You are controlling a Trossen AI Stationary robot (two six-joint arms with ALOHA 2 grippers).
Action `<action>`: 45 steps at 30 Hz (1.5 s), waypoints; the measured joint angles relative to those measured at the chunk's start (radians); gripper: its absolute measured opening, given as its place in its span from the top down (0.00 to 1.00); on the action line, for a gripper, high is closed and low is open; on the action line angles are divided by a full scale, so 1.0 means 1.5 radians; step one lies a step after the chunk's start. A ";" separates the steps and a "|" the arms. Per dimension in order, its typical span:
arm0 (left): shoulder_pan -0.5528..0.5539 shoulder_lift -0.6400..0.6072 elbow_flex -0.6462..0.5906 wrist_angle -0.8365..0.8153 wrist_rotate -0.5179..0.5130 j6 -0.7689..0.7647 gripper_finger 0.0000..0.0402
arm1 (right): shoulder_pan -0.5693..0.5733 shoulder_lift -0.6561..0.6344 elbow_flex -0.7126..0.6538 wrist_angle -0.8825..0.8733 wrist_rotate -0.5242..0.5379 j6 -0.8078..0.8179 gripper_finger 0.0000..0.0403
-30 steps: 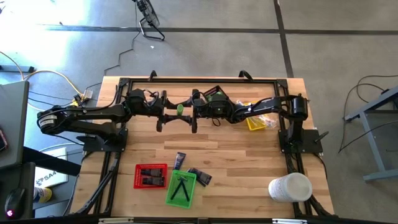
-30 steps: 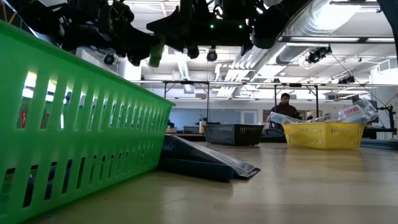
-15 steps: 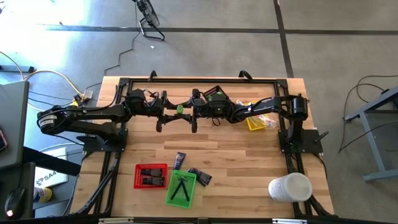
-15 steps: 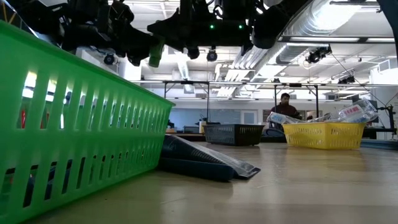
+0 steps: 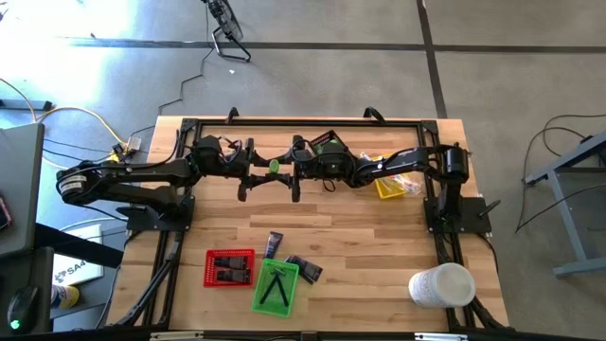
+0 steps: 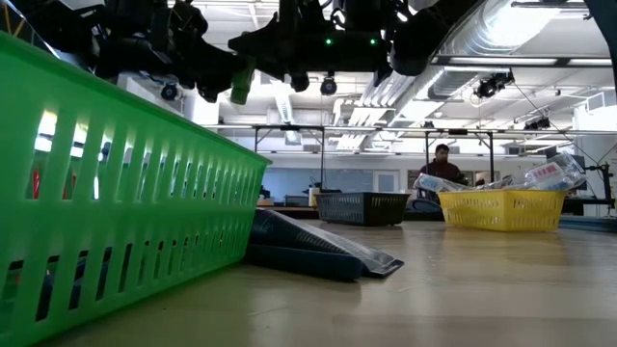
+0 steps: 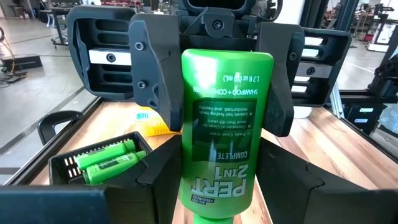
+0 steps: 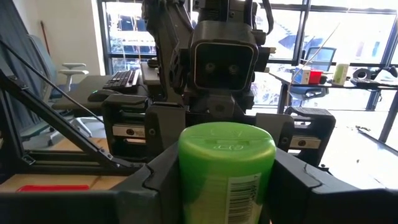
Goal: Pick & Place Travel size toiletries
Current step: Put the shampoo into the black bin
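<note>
One bright green bottle point(image 5: 274, 166) hangs high over the table's middle, upright, cap end down, between my two grippers. My left gripper point(image 5: 256, 170) comes from the table's left and my right gripper point(image 5: 292, 170) from the right; both are shut on it. In the left wrist view the bottle point(image 7: 225, 124) shows its printed label. In the right wrist view its flat base is on top. More green bottles point(image 7: 109, 163) lie in the black tray point(image 5: 327, 142). Dark packets point(image 5: 274, 244) point(image 5: 305, 269) lie flat on the table. My left gripper pinches the bottle's lower part, toward the cap point(image 7: 214, 199), between its two fingers point(image 7: 158, 177), coming level from the table's left, across the bottle. My right gripper pinches the upper part, near the base, between its two fingers point(image 8: 158, 183), level from the table's right. The bottle is lifted clear.
The yellow tray point(image 5: 390, 185) with clear-wrapped sticks sits under the right arm. The red tray point(image 5: 229, 267) and the green tray point(image 5: 276, 286) stand near the near edge. A big white cylinder point(image 5: 441, 285) is at the near right corner. A person point(image 6: 442, 164) sits beyond the table.
</note>
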 joint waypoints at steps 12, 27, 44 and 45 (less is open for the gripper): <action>0.000 0.000 0.028 -0.058 -0.022 -0.001 0.39 | 0.000 0.001 0.000 0.001 0.002 -0.001 0.58; 0.001 -0.070 0.051 -0.163 -0.075 0.056 0.34 | -0.027 -0.121 0.001 -0.291 0.169 -0.038 0.59; 0.001 -0.074 0.051 -0.191 -0.082 0.053 0.34 | -0.186 -0.118 -0.001 -0.471 0.168 -0.035 0.58; 0.001 -0.074 0.051 -0.191 -0.082 0.053 0.34 | -0.192 -0.112 -0.001 -0.471 0.168 -0.036 0.58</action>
